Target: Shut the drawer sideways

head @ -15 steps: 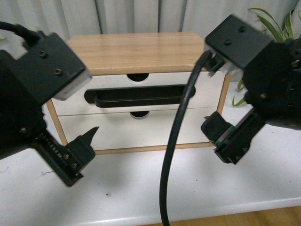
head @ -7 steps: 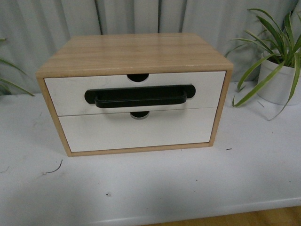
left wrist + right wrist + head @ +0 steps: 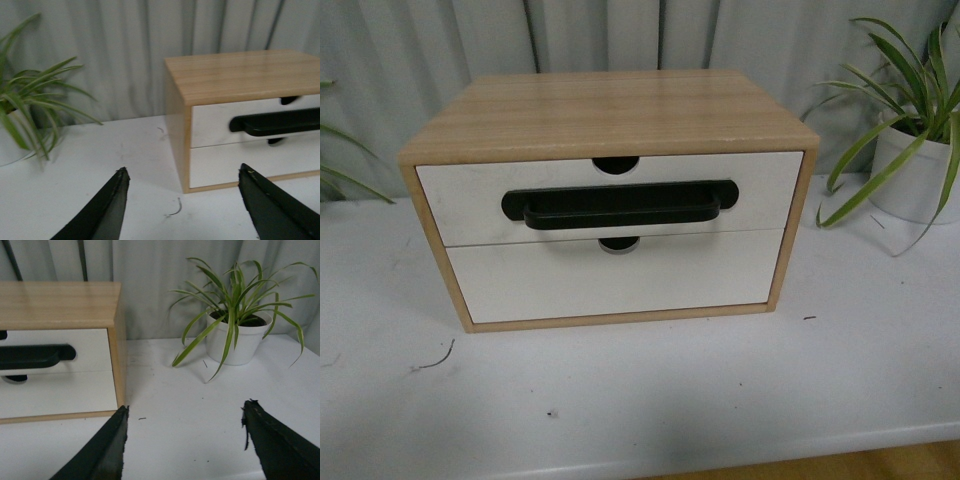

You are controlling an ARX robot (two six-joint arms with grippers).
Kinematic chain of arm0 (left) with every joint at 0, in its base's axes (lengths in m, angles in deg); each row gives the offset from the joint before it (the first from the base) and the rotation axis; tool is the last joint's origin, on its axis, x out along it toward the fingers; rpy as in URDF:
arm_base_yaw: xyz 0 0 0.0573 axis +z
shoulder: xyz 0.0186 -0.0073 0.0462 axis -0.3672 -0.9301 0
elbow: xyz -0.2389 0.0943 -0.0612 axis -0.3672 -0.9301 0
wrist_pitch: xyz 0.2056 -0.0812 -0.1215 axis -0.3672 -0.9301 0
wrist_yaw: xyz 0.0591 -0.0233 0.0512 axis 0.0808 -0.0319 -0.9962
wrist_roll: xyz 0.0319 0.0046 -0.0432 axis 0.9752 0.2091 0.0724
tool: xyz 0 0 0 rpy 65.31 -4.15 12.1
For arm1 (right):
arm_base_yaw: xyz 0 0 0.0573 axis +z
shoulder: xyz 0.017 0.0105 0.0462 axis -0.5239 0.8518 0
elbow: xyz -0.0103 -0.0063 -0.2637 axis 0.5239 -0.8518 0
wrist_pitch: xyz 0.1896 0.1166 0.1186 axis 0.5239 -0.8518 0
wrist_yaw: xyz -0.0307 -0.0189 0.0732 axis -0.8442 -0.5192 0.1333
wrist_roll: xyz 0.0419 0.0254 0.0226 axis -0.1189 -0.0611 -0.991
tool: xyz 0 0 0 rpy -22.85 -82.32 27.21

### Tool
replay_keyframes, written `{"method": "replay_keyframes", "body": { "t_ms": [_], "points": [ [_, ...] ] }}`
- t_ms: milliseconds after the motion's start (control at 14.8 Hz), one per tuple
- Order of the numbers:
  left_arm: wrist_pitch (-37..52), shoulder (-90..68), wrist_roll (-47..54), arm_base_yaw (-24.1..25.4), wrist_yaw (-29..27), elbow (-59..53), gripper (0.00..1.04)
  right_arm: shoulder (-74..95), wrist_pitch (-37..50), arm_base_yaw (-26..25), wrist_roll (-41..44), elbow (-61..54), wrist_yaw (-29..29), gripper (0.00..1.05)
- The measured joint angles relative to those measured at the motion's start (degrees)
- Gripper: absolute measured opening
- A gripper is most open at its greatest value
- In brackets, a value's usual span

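Note:
The drawer (image 3: 470, 195) is the upper one in a light wood cabinet (image 3: 610, 110). It has a white front, a long black bar handle (image 3: 618, 205) and a half-round notch, and sits flush with the cabinet face. It also shows in the left wrist view (image 3: 210, 122) and the right wrist view (image 3: 90, 340). Neither gripper shows in the front view. My left gripper (image 3: 182, 175) is open and empty above the white table, off the cabinet's left corner. My right gripper (image 3: 185, 412) is open and empty above the table, off the cabinet's right side.
A plain white drawer front (image 3: 610, 280) without a handle sits below. A potted plant in a white pot (image 3: 910, 170) stands right of the cabinet, and another plant (image 3: 25, 115) stands to its left. A grey curtain (image 3: 620, 35) hangs behind. The white table (image 3: 650, 400) ends near the front.
Both arms filled the front view a second ago, close to the cabinet. They have pulled back out of that view. The drawer front looks the same.

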Motion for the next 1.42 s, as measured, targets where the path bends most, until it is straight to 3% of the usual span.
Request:
{"method": "replay_keyframes", "body": {
  "t_ms": [136,203,271,339,407,542,610,678,746,1153,1220,1424],
  "points": [
    [-0.4,2.3,-1.0,2.5,1.9,-1.3,0.46,-4.3,1.6,-4.9,-1.2,-2.3,5.4,0.53],
    [-1.1,3.5,-1.0,3.7,3.5,-1.3,0.33,-6.9,-2.1,-6.9,-1.4,-2.7,7.7,0.4],
    [-3.1,5.4,-1.0,9.0,8.7,-1.3,0.2,-10.2,-4.5,-9.0,-1.5,-2.7,9.7,0.27],
    [-3.9,6.5,-1.2,11.3,8.9,-1.3,0.08,-13.7,-7.1,-10.9,-1.5,-2.7,11.4,0.14],
    [-4.9,7.5,-1.1,10.8,10.1,-1.3,0.02,-16.1,-9.8,-12.5,-1.5,-2.7,13.3,0.02],
    [-8.4,10.0,-1.2,10.5,10.1,-1.2,0.02,-20.3,-13.7,-15.1,-1.6,-2.8,15.7,0.02],
    [-16.8,16.2,-1.2,10.7,10.2,-1.2,0.02,-22.3,-15.7,-16.2,-1.6,-2.8,16.8,0.02],
    [-15.1,17.9,-1.2,10.7,10.2,-1.0,0.02,-24.2,-17.9,-20.6,-1.6,-2.8,22.1,0.02],
    [-16.5,17.9,-1.2,10.7,10.2,-1.3,0.02,-25.6,-18.9,-23.4,-1.6,-2.8,22.9,0.02],
    [-16.2,17.9,-1.2,10.7,10.2,-1.2,0.02,-32.4,-26.4,-23.1,-1.7,-2.7,24.0,0.02],
    [-16.2,17.9,-1.2,10.7,10.1,-1.2,0.02,-37.9,-34.5,-23.1,-1.7,-2.7,24.1,0.02],
    [-16.2,17.9,-1.2,10.7,10.2,-1.2,0.02,-41.0,-34.9,-23.1,-1.7,-2.7,24.0,0.02]
  ]
}}
